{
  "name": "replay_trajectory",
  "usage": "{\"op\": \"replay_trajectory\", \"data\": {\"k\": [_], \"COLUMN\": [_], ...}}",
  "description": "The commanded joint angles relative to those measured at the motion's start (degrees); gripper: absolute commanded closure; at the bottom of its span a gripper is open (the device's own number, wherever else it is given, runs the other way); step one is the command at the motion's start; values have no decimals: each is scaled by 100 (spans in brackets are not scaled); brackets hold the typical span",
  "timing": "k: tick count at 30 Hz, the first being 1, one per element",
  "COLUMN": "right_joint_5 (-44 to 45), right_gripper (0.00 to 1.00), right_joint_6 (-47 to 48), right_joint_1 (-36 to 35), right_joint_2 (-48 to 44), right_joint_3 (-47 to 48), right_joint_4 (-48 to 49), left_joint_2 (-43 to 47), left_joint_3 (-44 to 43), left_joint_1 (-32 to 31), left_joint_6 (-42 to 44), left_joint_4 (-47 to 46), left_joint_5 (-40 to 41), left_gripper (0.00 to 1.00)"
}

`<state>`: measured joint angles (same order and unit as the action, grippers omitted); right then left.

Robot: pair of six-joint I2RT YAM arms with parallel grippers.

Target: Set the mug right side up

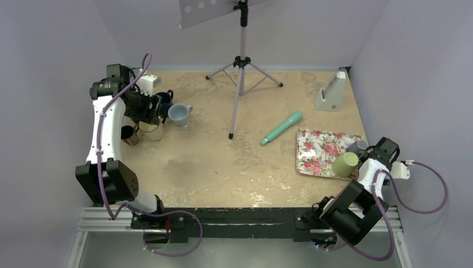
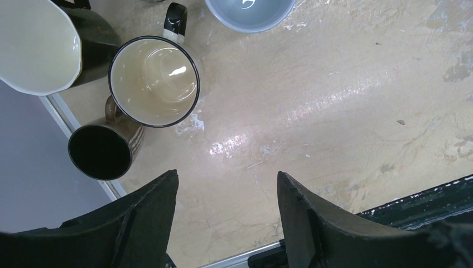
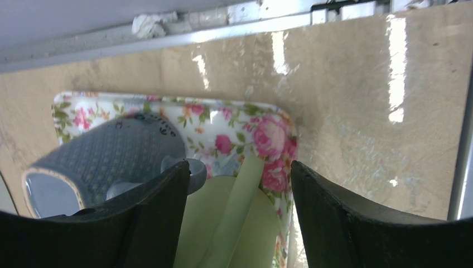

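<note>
A light green mug sits on the near right part of the floral tray, its flat end seemingly up. In the right wrist view the green mug and its handle lie between the jaws of my right gripper, which is open around it; contact does not show. The right gripper is at the tray's right edge. A grey patterned mug lies on its side just beyond. My left gripper is open and empty, above bare table near the left mugs.
Upright mugs cluster at the far left: a cream one with a black rim, a dark brown one, a large dark one with a white inside and a blue-grey one. A teal tube, a tripod and a white stand stand beyond.
</note>
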<state>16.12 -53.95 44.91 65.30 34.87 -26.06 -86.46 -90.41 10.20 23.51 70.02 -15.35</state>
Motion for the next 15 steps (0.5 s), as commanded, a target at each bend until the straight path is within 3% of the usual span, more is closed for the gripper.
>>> {"op": "replay_trajectory", "data": {"k": [1, 10, 15], "right_joint_5": [33, -116, -334], "right_gripper": [30, 32, 33], "right_joint_6": [-104, -622, -584], "right_joint_1": [-454, -1701, -2042], "right_joint_2": [-152, -109, 41], "right_joint_3": [-137, 78, 212], "right_joint_4": [-46, -152, -8], "left_joint_2": [122, 75, 26], "left_joint_3": [-288, -215, -282], "left_joint_1": [-10, -19, -18], "left_joint_6": [-39, -40, -72], "left_joint_4": [-69, -96, -87], "left_joint_5": [-126, -146, -170], "left_gripper": [31, 31, 31]}}
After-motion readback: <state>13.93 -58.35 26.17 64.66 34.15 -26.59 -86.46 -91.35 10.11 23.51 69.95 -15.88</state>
